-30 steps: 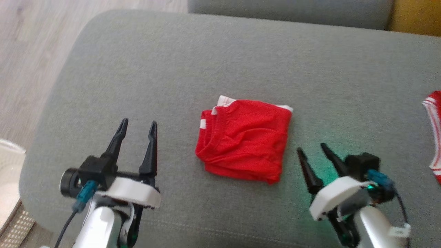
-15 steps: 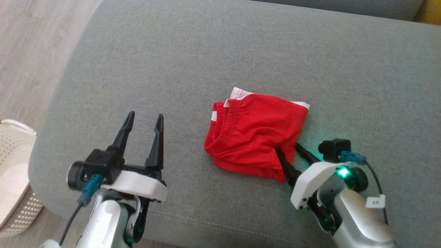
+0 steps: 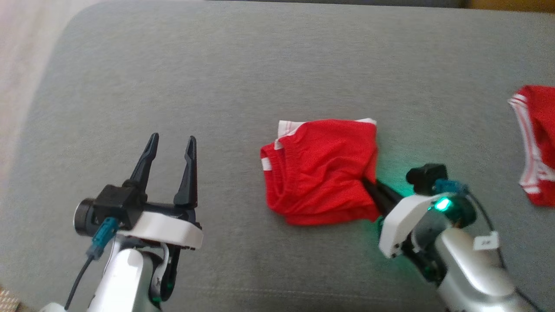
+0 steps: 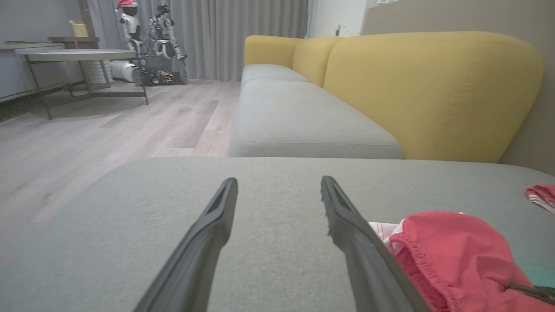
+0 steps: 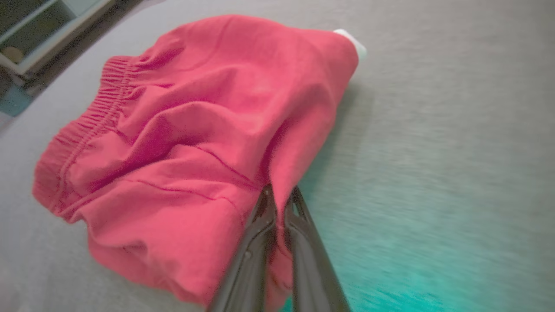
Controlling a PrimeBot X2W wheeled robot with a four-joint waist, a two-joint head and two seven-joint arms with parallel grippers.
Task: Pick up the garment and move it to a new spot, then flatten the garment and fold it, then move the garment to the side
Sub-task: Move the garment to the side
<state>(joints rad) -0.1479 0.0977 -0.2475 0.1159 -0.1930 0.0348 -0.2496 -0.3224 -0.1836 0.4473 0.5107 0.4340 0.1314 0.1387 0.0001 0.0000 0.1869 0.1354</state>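
At the near right corner of the folded red cloth garment with white trim (image 3: 318, 171), the right gripper (image 5: 279, 196) has its two dark fingers pinched together on a fold of fabric. In the head view the cloth hides their tips. The garment lies mid-way across the grey fabric sofa cushion (image 3: 217, 65). A second red, white-striped garment (image 3: 535, 143) is cut off at the right edge. The left gripper (image 3: 171, 139) is spread wide and empty, well apart from the folded garment.
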